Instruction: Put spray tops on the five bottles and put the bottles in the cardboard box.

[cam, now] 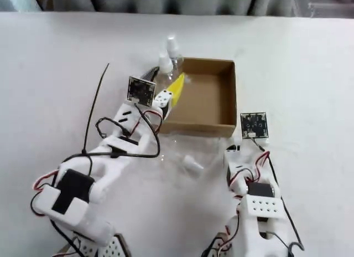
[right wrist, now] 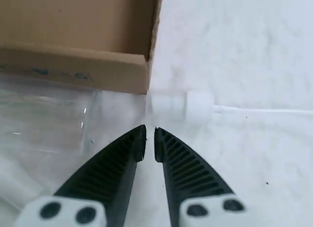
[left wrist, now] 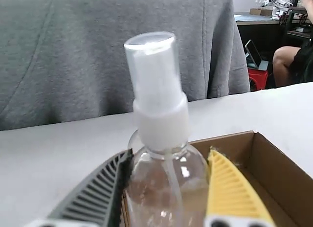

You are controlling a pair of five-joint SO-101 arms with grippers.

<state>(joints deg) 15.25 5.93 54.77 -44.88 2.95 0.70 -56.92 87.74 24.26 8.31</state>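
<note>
**Mia:** Is any bottle done yet?

**Tom:** One is. The left hand [left wrist: 168,157] squeezes a clear bottle [left wrist: 164,188] between its grey and yellow fingers. That bottle has its spray top [left wrist: 157,90] on.

**Mia:** Is it in the cardboard box [cam: 206,127]?

**Tom:** Not yet, I think. It stands up straight at the far left corner of the box, right by the wall. The brown floor of the box looks bare.

**Mia:** What is the other white thing next to it?

**Tom:** From above, a second white top [cam: 172,45] shows just behind the held one. It may be another finished bottle on the bench [cam: 298,57], but I can't be sure.

**Mia:** And the right hand [right wrist: 146,139]?

**Tom:** Its two black fingers are pinched nearly together with nothing between them. It hangs low over the bench near the front of the box.

**Mia:** What is by it?

**Tom:** A loose spray top [right wrist: 181,105] lies on its side just by the box corner, with its thin tube sticking out. Next to that, a lying bottle [right wrist: 44,124] rests close along the front wall of the box. It looks like it has no top.

**Mia:** So there is a lot left?

**Tom:** I think so. One bottle is ready to go in, maybe two. The others need tops, and all of them have to go in the box. I can't find all five.
</note>
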